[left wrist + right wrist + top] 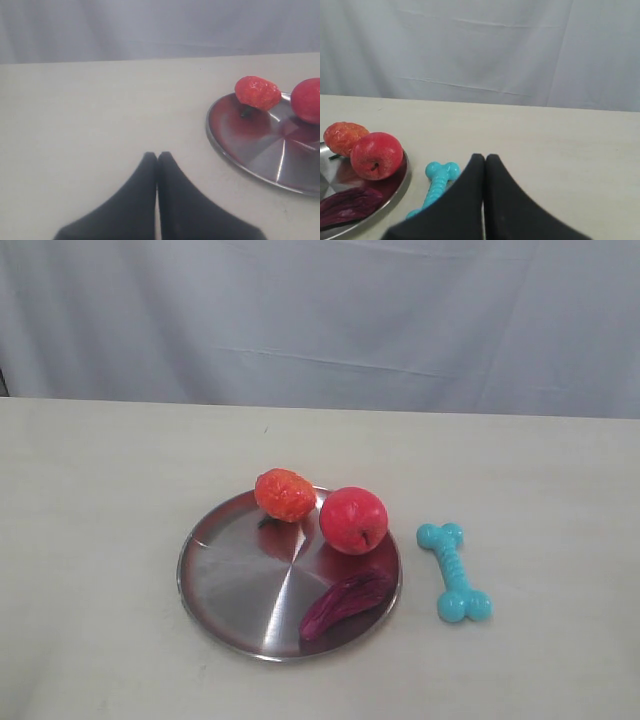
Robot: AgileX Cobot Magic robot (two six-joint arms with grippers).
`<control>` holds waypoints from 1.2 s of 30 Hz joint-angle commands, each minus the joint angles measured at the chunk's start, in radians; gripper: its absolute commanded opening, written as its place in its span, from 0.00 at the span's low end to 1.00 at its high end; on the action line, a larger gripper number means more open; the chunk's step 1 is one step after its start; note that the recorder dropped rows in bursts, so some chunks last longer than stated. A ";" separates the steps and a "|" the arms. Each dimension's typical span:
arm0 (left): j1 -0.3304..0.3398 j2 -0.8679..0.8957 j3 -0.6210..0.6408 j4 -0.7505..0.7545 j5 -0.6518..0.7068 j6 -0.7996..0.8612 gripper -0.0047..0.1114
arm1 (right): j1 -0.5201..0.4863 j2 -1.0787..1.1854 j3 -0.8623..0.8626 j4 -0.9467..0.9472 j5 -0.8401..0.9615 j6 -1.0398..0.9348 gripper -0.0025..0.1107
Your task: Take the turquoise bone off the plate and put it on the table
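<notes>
- One bone (453,567) lies flat on the worktop (100,500), just beside the plate (225,580) and clear of its rim.
- It is probably light, rubbery and slightly yielding. The ribbed shaft should resist slipping, while the knobbed ends would likely squirt out of a pinch.
- The best hold looks to be across the middle of the shaft.
- Both are pinched closed and empty: left gripper (157,156), right gripper (485,157). The right one is nearer the bone.

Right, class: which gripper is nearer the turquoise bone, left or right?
Right. The right gripper is close beside the bone, which lies on the table. The left gripper faces the plate from its other side, with no bone in its camera's view.
</notes>
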 commanded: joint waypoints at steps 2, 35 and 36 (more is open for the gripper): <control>-0.003 -0.001 0.003 0.000 -0.001 0.000 0.04 | -0.005 -0.022 0.040 0.003 -0.016 -0.023 0.02; -0.003 -0.001 0.003 0.000 -0.001 0.000 0.04 | -0.005 -0.159 0.078 -0.038 0.186 -0.043 0.02; -0.003 -0.001 0.003 0.000 -0.001 0.000 0.04 | -0.005 -0.159 0.078 -0.038 0.198 -0.023 0.02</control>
